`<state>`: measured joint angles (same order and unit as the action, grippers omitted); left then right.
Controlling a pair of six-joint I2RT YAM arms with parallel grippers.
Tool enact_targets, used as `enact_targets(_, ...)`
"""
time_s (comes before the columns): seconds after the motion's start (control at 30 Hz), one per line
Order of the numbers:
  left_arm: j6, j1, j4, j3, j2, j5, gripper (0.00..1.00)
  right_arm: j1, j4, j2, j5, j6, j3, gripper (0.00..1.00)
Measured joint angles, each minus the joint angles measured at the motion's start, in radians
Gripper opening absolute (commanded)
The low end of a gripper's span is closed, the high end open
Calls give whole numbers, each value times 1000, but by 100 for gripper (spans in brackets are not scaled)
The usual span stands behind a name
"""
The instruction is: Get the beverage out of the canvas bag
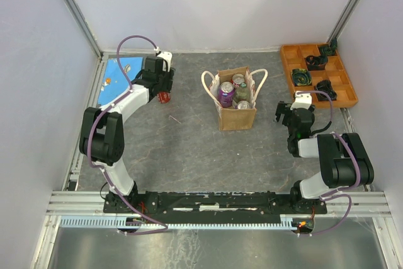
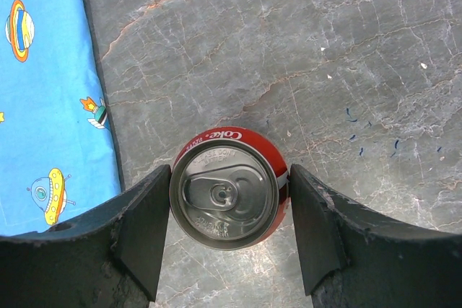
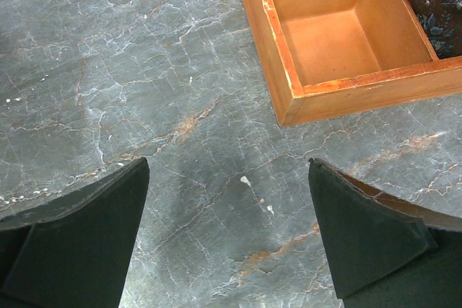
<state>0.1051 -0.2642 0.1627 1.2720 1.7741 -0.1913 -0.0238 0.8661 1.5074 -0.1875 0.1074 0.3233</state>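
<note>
Tabletop of grey marbled stone (image 1: 189,146) carries at its middle the small boxy tan-brown canvas bag (image 1: 237,116) with cream-white looped handles, upright, with a purple drink can (image 1: 226,94) and other can tops showing in its open mouth. An orange wooden compartment tray (image 1: 348,92) sits at the far right and a blue cartoon-printed mat (image 1: 116,74) at the far left. Left gripper (image 1: 164,97) is clamped on a red cola can (image 2: 227,196), both fingers pressed against its sides, the can upright, well outside the bag and just beside the mat's edge, while the right gripper (image 3: 228,171) hangs spread wide and empty above bare stone near the tray's corner.
</note>
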Motion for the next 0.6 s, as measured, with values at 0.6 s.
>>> enact_targets(0.6,-2,-3,1,59,-34,39,93,0,0,0,0,0,0,99)
